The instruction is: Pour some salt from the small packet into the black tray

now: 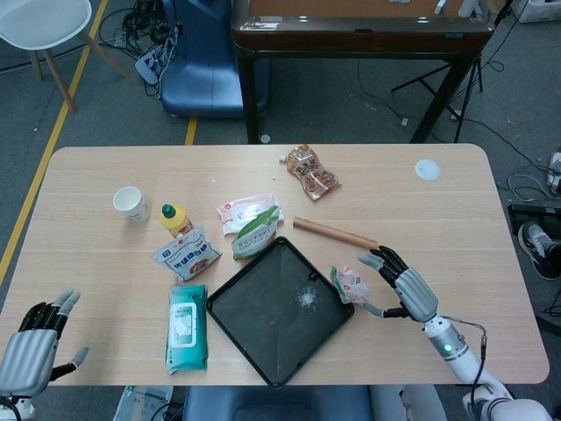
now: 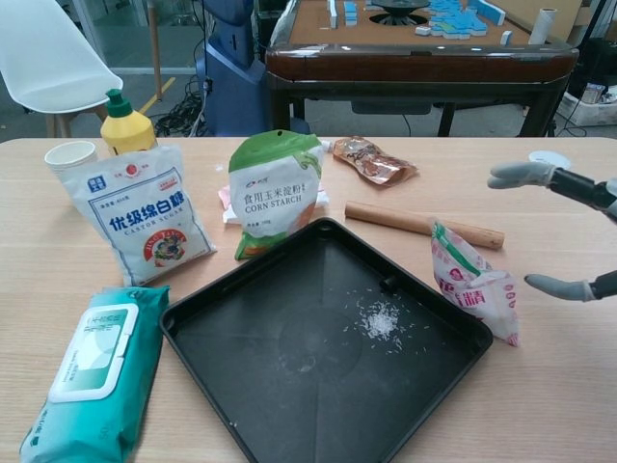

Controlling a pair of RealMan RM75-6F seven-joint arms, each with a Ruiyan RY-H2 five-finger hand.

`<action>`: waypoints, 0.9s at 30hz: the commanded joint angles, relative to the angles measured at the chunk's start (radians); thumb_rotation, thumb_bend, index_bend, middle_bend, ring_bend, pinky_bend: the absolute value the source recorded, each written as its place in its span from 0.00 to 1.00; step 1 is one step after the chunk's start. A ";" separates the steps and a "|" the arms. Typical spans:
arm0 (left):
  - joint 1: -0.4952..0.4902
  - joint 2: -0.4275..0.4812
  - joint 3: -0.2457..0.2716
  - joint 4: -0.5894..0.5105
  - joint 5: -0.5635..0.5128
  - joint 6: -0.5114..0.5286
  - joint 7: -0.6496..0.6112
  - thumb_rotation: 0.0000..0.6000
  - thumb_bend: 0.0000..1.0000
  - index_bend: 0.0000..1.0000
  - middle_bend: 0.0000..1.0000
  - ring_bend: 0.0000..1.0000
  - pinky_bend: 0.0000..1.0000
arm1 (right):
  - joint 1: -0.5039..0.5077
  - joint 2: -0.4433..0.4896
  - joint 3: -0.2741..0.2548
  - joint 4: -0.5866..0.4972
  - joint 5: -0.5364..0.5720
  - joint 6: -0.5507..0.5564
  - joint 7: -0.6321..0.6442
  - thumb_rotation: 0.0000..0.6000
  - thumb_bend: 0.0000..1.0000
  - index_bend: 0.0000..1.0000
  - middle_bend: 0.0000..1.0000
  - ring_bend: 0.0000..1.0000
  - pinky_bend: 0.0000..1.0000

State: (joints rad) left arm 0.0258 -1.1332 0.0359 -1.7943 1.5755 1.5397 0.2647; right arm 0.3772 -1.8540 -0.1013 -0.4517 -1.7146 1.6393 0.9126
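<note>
The small salt packet (image 1: pixel 351 284) (image 2: pixel 469 284), clear with red print and a torn green top, stands on the table against the right rim of the black tray (image 1: pixel 263 329) (image 2: pixel 251 395). A little heap of white salt (image 1: pixel 308 297) (image 2: pixel 380 319) lies in the tray. My right hand (image 1: pixel 406 289) (image 2: pixel 564 231) is to the right of the packet, fingers spread, apart from it and holding nothing. At the table's near left edge my left hand (image 1: pixel 31 351) is empty with fingers apart.
A wooden rolling pin (image 1: pixel 334 233) lies behind the packet. Corn starch bag (image 2: pixel 276 188), castor sugar bag (image 2: pixel 142 212), yellow bottle (image 2: pixel 126 128), paper cup (image 2: pixel 70 154) and teal wipes pack (image 2: pixel 92 362) crowd the tray's left side. A snack bag (image 1: pixel 311 172) lies farther back.
</note>
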 commanded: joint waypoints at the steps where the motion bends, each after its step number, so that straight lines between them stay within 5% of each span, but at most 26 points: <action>1: -0.003 0.005 -0.007 0.009 -0.005 0.001 -0.012 1.00 0.20 0.10 0.11 0.15 0.09 | -0.043 0.138 0.020 -0.184 0.027 0.028 -0.202 1.00 0.24 0.13 0.22 0.11 0.04; 7: -0.008 0.004 -0.021 0.036 -0.006 0.011 -0.041 1.00 0.20 0.10 0.11 0.15 0.09 | -0.102 0.358 0.039 -0.553 0.092 -0.004 -0.502 1.00 0.28 0.33 0.27 0.17 0.17; 12: -0.010 -0.010 -0.029 0.067 -0.003 0.023 -0.054 1.00 0.20 0.10 0.11 0.15 0.09 | -0.148 0.513 0.051 -0.816 0.155 -0.031 -0.688 1.00 0.28 0.36 0.30 0.19 0.19; 27: -0.012 -0.021 -0.035 0.095 0.004 0.036 -0.087 1.00 0.20 0.10 0.11 0.15 0.09 | -0.228 0.647 0.076 -1.006 0.245 -0.095 -0.748 1.00 0.28 0.36 0.32 0.19 0.19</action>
State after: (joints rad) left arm 0.0141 -1.1543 0.0010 -1.6998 1.5790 1.5760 0.1775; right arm 0.1511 -1.2085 -0.0265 -1.4555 -1.4688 1.5437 0.1656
